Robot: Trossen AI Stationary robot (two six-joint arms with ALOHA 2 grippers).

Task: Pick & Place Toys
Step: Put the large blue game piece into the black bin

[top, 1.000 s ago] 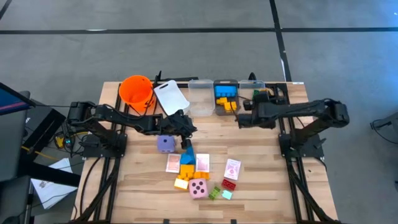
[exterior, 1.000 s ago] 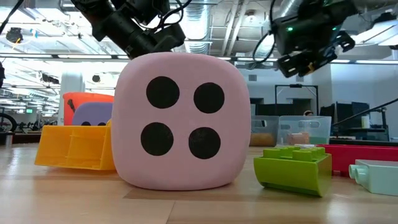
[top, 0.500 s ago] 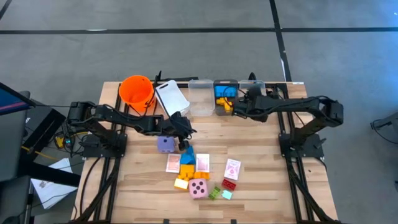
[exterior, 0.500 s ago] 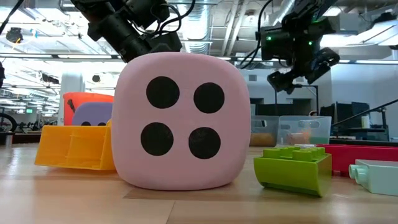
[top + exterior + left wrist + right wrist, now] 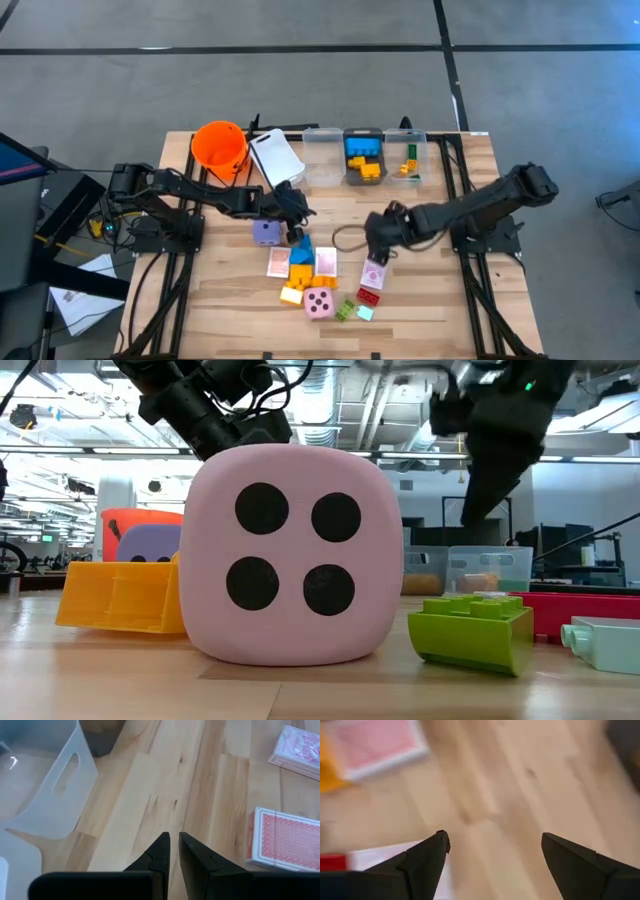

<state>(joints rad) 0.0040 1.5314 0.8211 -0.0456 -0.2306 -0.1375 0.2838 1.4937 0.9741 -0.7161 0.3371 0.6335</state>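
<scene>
The toys lie in a cluster on the table's near middle: a purple die (image 5: 266,232), a blue brick (image 5: 301,246), orange bricks (image 5: 301,272), a yellow brick (image 5: 291,294), a pink die (image 5: 320,304) and pink-backed cards (image 5: 326,261). My left gripper (image 5: 293,232) is shut and empty just above the table, between the purple die and the blue brick; in its wrist view (image 5: 174,845) bare wood lies between a clear bin and cards. My right gripper (image 5: 375,243) is open wide and empty just far of a card (image 5: 373,272), which also shows beside its finger in the right wrist view (image 5: 380,857).
An orange bucket (image 5: 219,146), a white cutting board (image 5: 276,155), a clear bin (image 5: 322,155) and two bins holding bricks (image 5: 364,158) stand along the far edge. A red brick (image 5: 370,297), a green brick (image 5: 345,311) and a pale mint brick (image 5: 365,313) lie near the pink die.
My right gripper has swung from the bins at the far edge toward the table's near edge and left, and down to the cards in the middle. My left gripper has shifted a little toward the purple die.
</scene>
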